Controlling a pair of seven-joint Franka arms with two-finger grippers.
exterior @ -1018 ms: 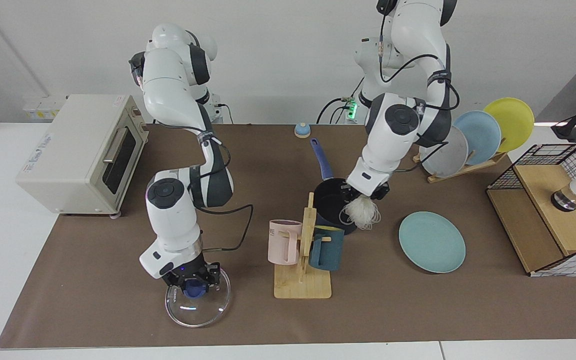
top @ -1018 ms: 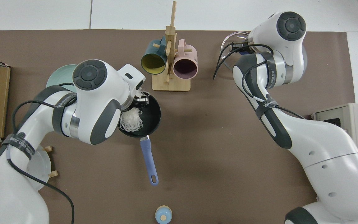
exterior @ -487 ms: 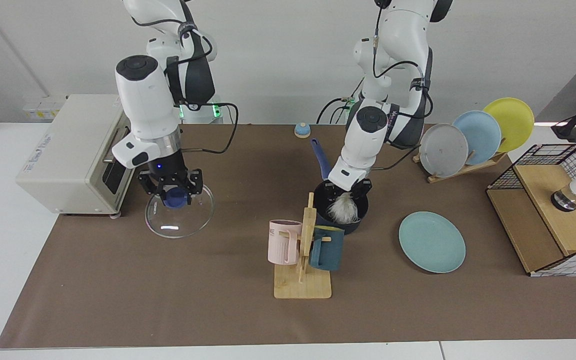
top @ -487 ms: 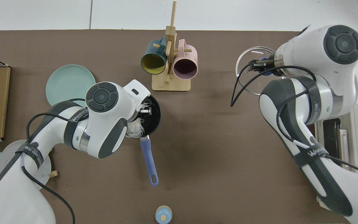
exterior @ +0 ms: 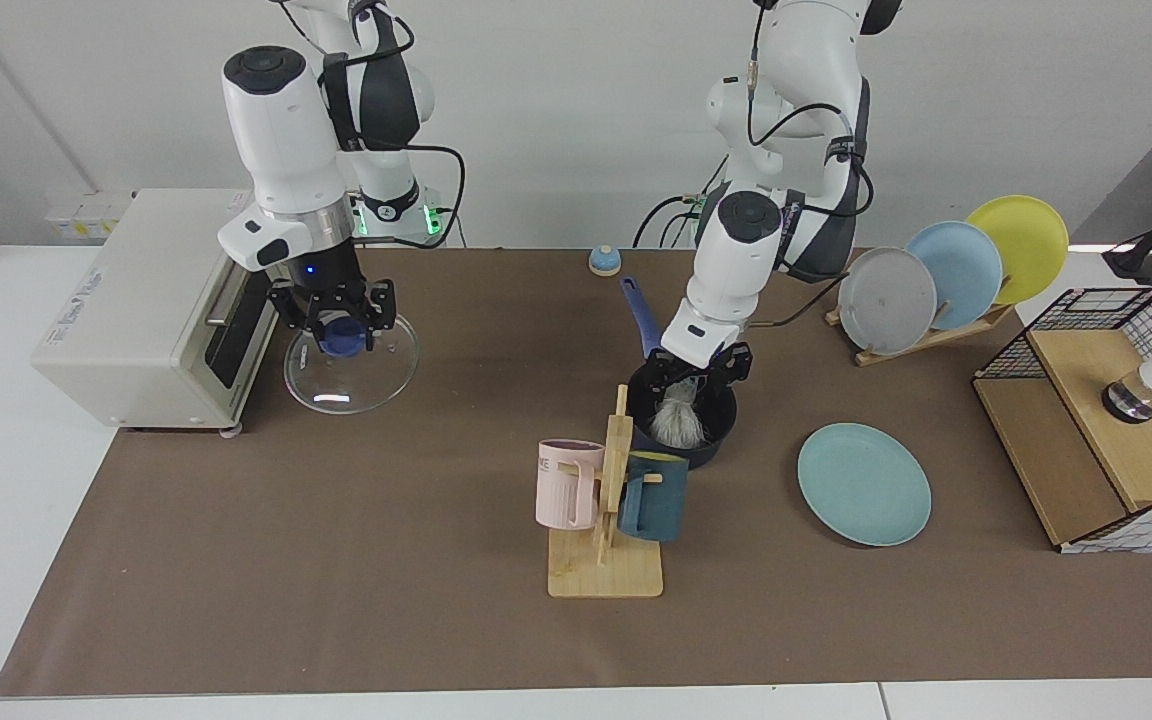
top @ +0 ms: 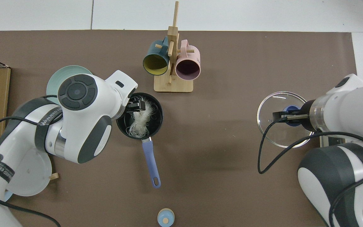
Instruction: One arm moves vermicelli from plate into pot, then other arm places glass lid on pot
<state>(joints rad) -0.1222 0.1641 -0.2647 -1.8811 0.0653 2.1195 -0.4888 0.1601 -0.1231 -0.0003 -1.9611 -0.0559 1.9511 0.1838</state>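
Facing: we see left gripper (exterior: 701, 378) over the black pot (exterior: 711, 448), fingers spread — whitish vermicelli (exterior: 677, 425) inside; teal plate (exterior: 864, 484) bare | Top: right gripper (top: 283, 116) pinches the blue knob of the clear glass lid (top: 274, 135) — held well apart.

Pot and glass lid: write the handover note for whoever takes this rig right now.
Left gripper: over the pot, jaws open, at the top of the vermicelli.
Right gripper: shut on the glass lid by its blue knob, lid held up beside the toaster oven, far from the pot.
Teal-green plate: bare.
Done: vermicelli in the pot; lid picked up.
Left: draw the left arm clear, carry the lid past the mug rack, set it on the pot.
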